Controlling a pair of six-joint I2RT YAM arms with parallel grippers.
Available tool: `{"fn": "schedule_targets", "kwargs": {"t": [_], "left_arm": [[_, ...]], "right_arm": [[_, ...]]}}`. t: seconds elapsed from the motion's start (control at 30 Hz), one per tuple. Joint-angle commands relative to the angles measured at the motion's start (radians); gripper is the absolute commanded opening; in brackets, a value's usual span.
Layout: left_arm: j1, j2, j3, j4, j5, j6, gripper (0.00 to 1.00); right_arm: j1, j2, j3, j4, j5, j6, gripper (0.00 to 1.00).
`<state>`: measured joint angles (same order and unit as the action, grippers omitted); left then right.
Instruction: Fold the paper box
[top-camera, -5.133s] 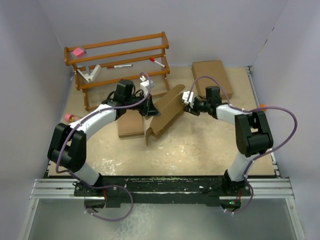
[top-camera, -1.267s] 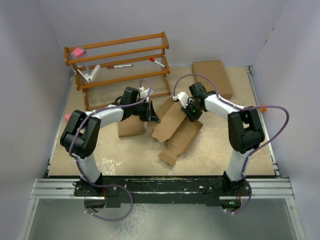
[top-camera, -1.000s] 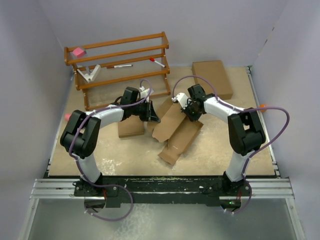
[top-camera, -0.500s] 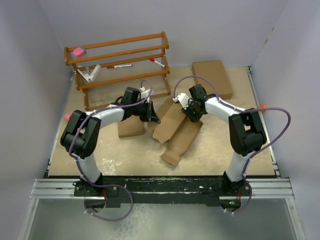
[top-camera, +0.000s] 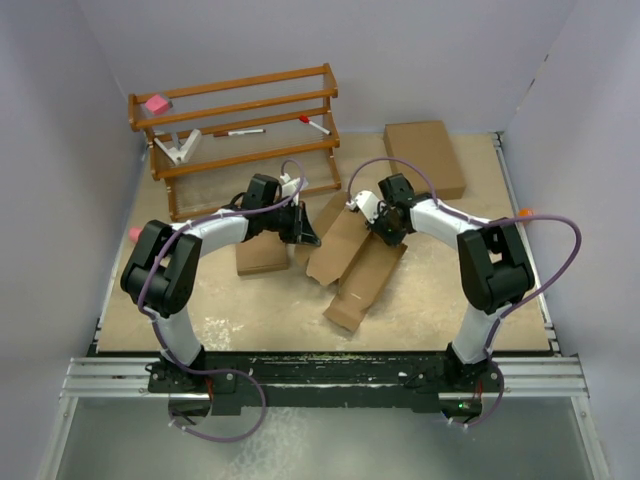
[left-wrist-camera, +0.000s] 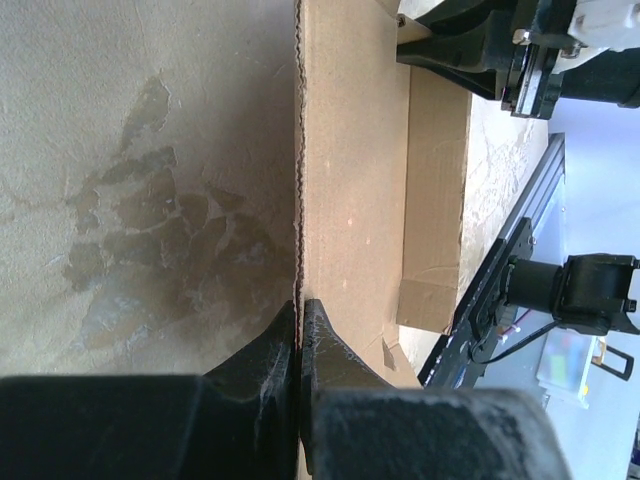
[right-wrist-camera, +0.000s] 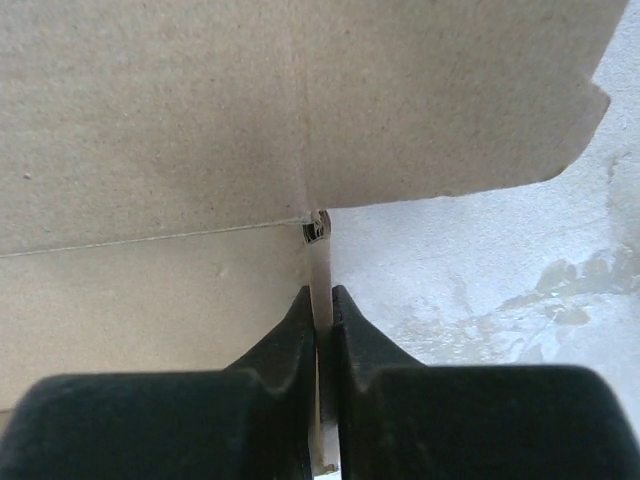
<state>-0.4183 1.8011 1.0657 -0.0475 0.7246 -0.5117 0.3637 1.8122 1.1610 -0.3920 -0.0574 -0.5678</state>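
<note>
Cardboard blank, plain brown die-cut paper box (top-camera: 352, 262), now flatter on table (top-camera: 440, 295) than seconds ago; left fingers (left-wrist-camera: 268, 352) pinch its edge, right fingers (right-wrist-camera: 290, 345) newly pinch another. Folding barely begun.

Left arm (top-camera: 200, 235): white links, black joints, bent at the elbow, reaching in from the left of the partly folded brown cardboard paper box (top-camera: 365, 275).
Left gripper (left-wrist-camera: 299, 305): black fingers pinched tight on the paper box's edge.
Right arm (top-camera: 440, 215): same build, bent, reaching in from the paper box's right.
Right gripper (right-wrist-camera: 322, 295): black fingers nipped onto a thin flap edge.
</note>
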Motion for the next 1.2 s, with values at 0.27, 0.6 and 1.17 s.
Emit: {"fn": "schedule_targets", "kwargs": {"t": [0.27, 0.6, 1.17], "left_arm": [[0.015, 0.001, 0.039, -0.001, 0.009, 0.027, 0.04], [0.016, 0.01, 0.045, 0.003, 0.021, 0.022, 0.04], [0.018, 0.017, 0.051, -0.001, 0.03, 0.025, 0.05]], "right_arm": [[-0.006, -0.013, -0.009, 0.062, 0.125, 0.021, 0.04], [-0.007, -0.066, 0.002, 0.021, -0.016, 0.008, 0.26], [-0.008, -0.045, -0.015, 0.044, -0.024, -0.007, 0.24]]}}
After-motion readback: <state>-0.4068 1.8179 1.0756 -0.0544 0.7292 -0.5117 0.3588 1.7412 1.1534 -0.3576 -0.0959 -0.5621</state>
